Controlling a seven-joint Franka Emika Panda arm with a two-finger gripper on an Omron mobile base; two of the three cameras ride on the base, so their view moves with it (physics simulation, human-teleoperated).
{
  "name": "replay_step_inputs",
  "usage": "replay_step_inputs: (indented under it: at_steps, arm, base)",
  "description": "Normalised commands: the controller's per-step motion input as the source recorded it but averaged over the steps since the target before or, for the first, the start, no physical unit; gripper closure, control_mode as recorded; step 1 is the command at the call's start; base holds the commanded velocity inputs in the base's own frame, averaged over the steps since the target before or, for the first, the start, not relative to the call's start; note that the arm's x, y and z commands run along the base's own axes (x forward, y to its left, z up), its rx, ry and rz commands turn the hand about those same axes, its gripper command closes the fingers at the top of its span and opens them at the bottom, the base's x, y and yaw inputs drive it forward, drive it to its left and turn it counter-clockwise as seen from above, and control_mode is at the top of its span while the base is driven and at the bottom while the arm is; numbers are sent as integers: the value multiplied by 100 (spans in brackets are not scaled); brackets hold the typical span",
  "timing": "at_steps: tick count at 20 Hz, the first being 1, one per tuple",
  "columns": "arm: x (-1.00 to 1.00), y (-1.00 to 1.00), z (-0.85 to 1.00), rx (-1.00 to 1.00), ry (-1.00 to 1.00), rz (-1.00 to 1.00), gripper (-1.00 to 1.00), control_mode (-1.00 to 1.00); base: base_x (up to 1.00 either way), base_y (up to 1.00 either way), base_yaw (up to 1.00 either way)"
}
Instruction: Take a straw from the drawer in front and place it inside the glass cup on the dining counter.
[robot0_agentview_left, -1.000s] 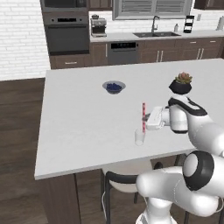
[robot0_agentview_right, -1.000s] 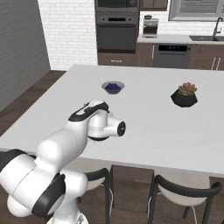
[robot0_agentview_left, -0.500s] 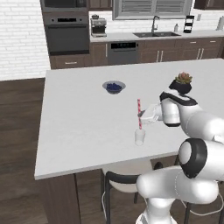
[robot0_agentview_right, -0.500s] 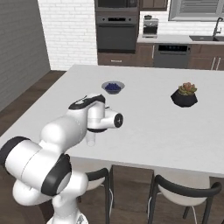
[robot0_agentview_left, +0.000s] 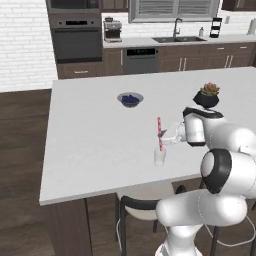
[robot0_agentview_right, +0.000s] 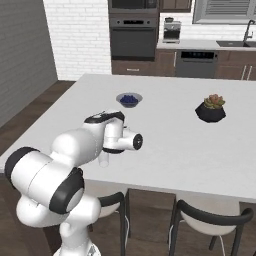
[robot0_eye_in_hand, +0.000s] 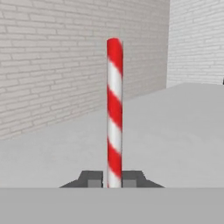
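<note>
Gripper: in the hand view the gripper (robot0_eye_in_hand: 113, 180) has its two dark tips pressed against either side of the straw (robot0_eye_in_hand: 114, 109), closed tight on it. In the left base view the gripper (robot0_agentview_left: 162, 135) reaches in from the right and meets the straw about midway up.
Straw: in the left base view the straw (robot0_agentview_left: 160, 133) stands nearly upright, its lower end only just at the rim of the glass cup (robot0_agentview_left: 159, 156) and its top well above the rim.
Glass cup: stands on the dining counter (robot0_agentview_left: 95, 140) near its front edge, just below the gripper in the left base view.
Left base view, other items: a grey bowl (robot0_agentview_left: 130, 99) with blue contents sits well behind the cup; a black plant pot (robot0_agentview_left: 206, 99) stands behind the arm's wrist.
Right base view: the arm's white links cover the top of the cup, so the grip is hidden there; the small pale shape under the wrist is the cup's lower part. The bowl (robot0_agentview_right: 129, 99) and the plant pot (robot0_agentview_right: 210, 110) stand clear on the dining counter (robot0_agentview_right: 185, 145), well apart.
Hand view: the straw's red and white spiral stripes read plainly against a white brick wall (robot0_eye_in_hand: 57, 61), with the white counter top behind it.
</note>
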Motion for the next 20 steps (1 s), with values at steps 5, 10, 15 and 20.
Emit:
replay_step_inputs:
  at_steps: [5,10,15,20]
  arm:
    - [0,-5,-27,0,0,0,100,-100]
    - [0,-4,-27,0,0,0,100,-100]
    - [0,0,-27,0,0,0,100,-100]
    - [0,0,-23,0,0,0,100,-100]
  base:
    - [0,0,0]
    - [0,0,0]
    - [0,0,0]
    - [0,0,0]
